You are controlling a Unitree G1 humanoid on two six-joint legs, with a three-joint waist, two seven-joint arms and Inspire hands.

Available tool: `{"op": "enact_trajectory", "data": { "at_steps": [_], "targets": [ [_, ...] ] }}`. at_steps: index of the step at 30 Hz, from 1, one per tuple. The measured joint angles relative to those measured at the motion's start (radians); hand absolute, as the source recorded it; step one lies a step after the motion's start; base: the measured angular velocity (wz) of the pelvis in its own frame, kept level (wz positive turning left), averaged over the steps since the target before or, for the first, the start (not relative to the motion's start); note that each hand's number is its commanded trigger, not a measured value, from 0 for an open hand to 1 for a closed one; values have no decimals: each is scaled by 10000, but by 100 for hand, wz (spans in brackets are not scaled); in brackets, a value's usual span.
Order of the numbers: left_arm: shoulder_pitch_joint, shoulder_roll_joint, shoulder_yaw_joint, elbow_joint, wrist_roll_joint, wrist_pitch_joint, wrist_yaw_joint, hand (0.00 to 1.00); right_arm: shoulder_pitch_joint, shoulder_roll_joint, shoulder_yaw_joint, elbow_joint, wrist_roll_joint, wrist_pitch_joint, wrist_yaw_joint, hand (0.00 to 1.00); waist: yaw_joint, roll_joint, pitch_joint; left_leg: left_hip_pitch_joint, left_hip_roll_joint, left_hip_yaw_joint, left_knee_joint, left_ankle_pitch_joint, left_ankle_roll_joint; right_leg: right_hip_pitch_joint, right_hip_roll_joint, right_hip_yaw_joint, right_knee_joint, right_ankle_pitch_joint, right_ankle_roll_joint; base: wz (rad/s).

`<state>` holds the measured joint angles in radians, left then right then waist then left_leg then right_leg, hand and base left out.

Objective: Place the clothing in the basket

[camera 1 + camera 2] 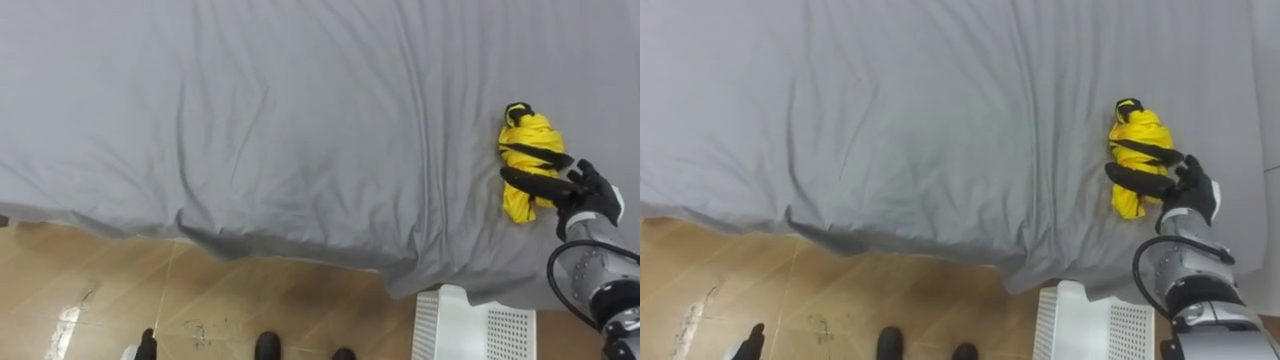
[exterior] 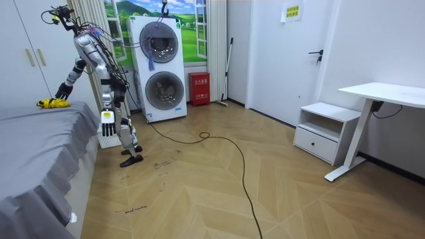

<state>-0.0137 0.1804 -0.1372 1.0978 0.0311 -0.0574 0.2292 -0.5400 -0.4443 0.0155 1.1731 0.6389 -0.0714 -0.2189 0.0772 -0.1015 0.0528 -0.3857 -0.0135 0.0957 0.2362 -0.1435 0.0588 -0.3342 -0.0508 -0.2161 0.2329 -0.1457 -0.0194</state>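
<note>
A crumpled yellow garment with black trim [image 1: 527,160] lies on the grey bed sheet [image 1: 300,120] near the bed's right end. My right hand [image 1: 585,195] reaches in from the lower right. Its fingers [image 1: 530,182] are stretched out straight across the garment's lower part and rest on it, so the hand is open. A white slotted basket [image 1: 470,325] stands on the floor below the bed's edge, just beneath that hand. In the room view I stand at the bed's far end, right arm out over the garment [image 2: 52,103], left hand [image 2: 106,101] low by my side.
The bed's edge [image 1: 280,245] runs across the view, with wooden floor [image 1: 100,300] below it. In the room view a stacked washer and dryer [image 2: 159,66] stand behind me, and a white desk [image 2: 378,93] and low cabinet [image 2: 325,133] stand at the room view's right.
</note>
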Motion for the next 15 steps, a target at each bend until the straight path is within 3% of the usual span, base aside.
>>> {"op": "enact_trajectory", "data": {
  "at_steps": [8,15],
  "targets": [
    [-36,112,-39,-68,7,92,-41,0,0,-145,2,13,-468,87,-318,0,-4,-191,-36,39,11,78,32,1,2,-19,-10,5,70,-2,3,-2],
    [-171,93,-321,176,0,111,-8,0,-12,-144,327,842,-597,295,-341,0,331,-195,-32,123,1,103,34,60,21,41,-25,17,100,-1,1,0]
  ]
}}
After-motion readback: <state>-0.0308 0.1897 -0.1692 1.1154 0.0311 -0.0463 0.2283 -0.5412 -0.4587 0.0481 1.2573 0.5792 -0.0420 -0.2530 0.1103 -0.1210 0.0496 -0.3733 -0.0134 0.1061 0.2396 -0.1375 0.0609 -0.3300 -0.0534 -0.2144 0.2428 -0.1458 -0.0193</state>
